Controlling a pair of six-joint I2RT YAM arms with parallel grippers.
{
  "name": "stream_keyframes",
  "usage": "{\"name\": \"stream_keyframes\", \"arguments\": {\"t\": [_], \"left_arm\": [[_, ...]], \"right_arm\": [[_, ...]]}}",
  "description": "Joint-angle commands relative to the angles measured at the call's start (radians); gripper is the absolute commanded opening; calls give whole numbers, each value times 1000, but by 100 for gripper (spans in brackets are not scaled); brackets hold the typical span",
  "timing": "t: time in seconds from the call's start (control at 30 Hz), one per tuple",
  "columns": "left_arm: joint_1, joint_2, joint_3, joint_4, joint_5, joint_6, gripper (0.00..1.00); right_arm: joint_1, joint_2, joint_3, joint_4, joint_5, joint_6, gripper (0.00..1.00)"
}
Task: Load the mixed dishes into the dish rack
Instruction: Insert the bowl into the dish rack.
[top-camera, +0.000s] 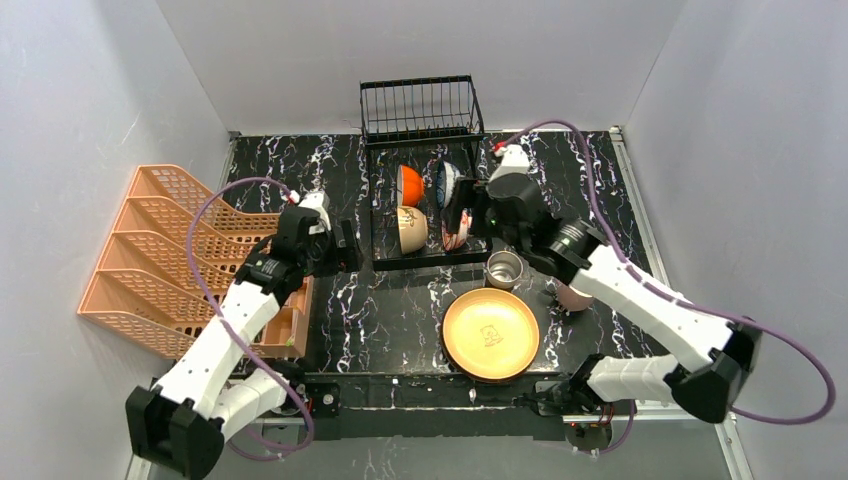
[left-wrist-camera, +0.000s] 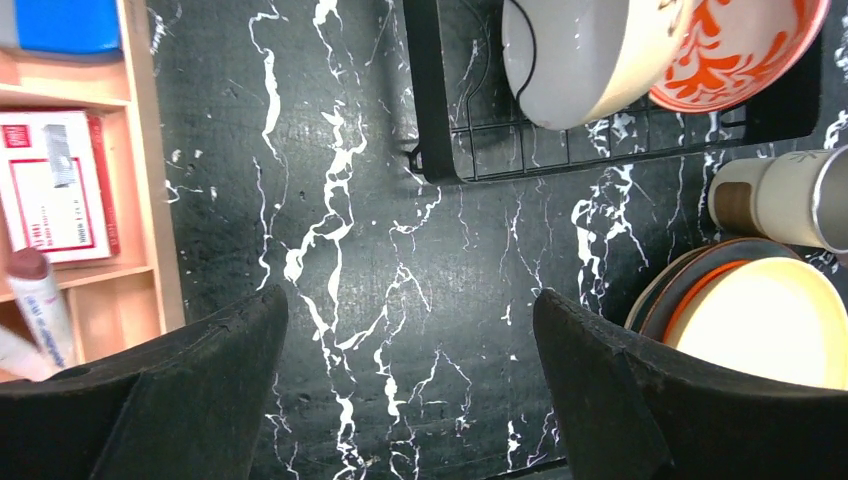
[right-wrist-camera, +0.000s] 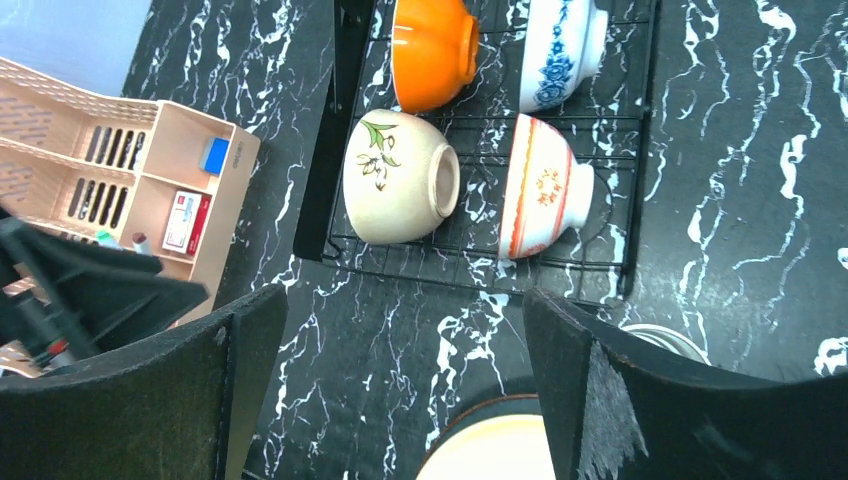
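at the far middle of the black marble table (top-camera: 400, 310) stands the dish rack (top-camera: 420, 112), a black wire frame with an upper basket and a lower tier. four bowls lie on their sides on the lower tier: an orange bowl (right-wrist-camera: 430, 50) and a blue-patterned bowl (right-wrist-camera: 560, 45) on the far row, a cream bowl (right-wrist-camera: 395, 178) with a green leaf and a red-striped bowl (right-wrist-camera: 540, 188) on the near row. just beside the rack's near right corner stands the steel cup (top-camera: 504, 269), and nearer lies a stack of plates with the yellow plate (top-camera: 490, 333) on top. the pink mug (top-camera: 573, 295) sits right of the cup, partly hidden by the right arm. the left gripper (left-wrist-camera: 407, 310) hangs over bare table by the rack's near left corner, fingers wide apart, nothing between them. the right gripper (right-wrist-camera: 400, 305) hovers above the rack's near right part, its fingers also spread and holding nothing. an orange lattice rack (top-camera: 160, 250) with built-in compartments stands at the left.
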Motion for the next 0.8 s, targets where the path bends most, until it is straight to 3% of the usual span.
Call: {"name": "stream_keyframes", "arguments": {"t": [0.0, 0.23, 0.6, 0.77], "left_arm": [[-3, 108, 30, 50, 47, -15, 88], [-15, 303, 52, 170, 114, -66, 80], [-28, 472, 103, 222, 24, -67, 67], [-35, 556, 125, 236, 24, -99, 46]], "right_arm": [[3, -151, -47, -46, 44, -10, 96], [2, -247, -84, -129, 60, -5, 95], [3, -301, -150, -145, 43, 19, 95], [3, -305, -160, -149, 35, 26, 95]]}}
